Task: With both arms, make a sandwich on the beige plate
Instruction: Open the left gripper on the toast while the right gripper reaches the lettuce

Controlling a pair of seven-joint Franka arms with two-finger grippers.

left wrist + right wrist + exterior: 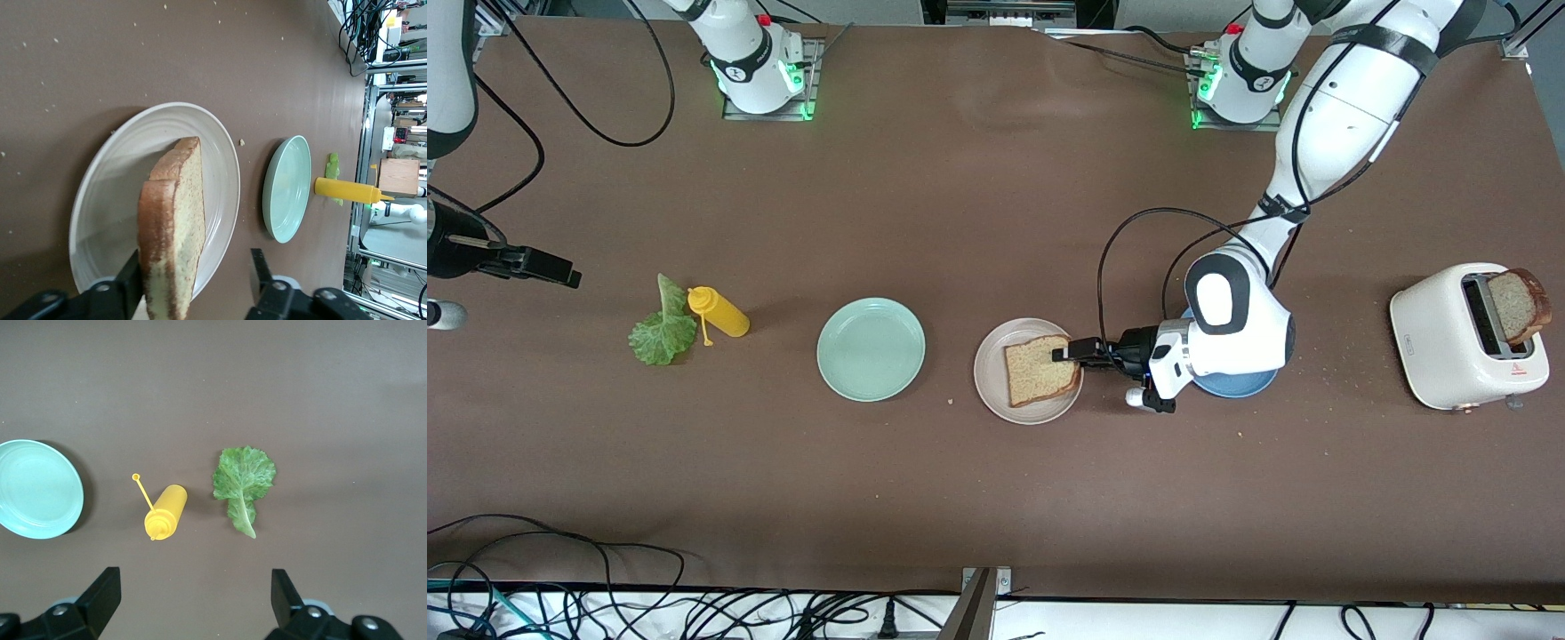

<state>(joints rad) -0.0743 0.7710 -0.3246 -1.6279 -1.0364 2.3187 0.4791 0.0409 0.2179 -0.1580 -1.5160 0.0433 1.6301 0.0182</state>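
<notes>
1 slice of bread (1040, 370) is sitting on the beige plate (990, 378), leaning up on its edge rather than lying flat, near the middle of the desk. The left gripper (1069, 352) is hanging low over the plate's rim toward the left arm's end, its fingers spread; 1 finger (127, 285) looks to be touching the crust, though I can't quite tell from the wrist view, while the other is standing clear of the slice, so nothing is being squeezed. A blue plate (1240, 387) is peeking out under that arm's wrist. A 2nd slice (1519, 304) is sticking up out of the white toaster (1449, 342) near the desk's edge at the left arm's end. A mint-green plate (871, 348) is lying beside the beige one, toward the right arm's end. Past it, the yellow squeeze bottle (720, 312) is standing upright just beside the lettuce leaf (662, 329). The right gripper (193, 597) is waiting above that pair, wide open and holding nothing.
</notes>
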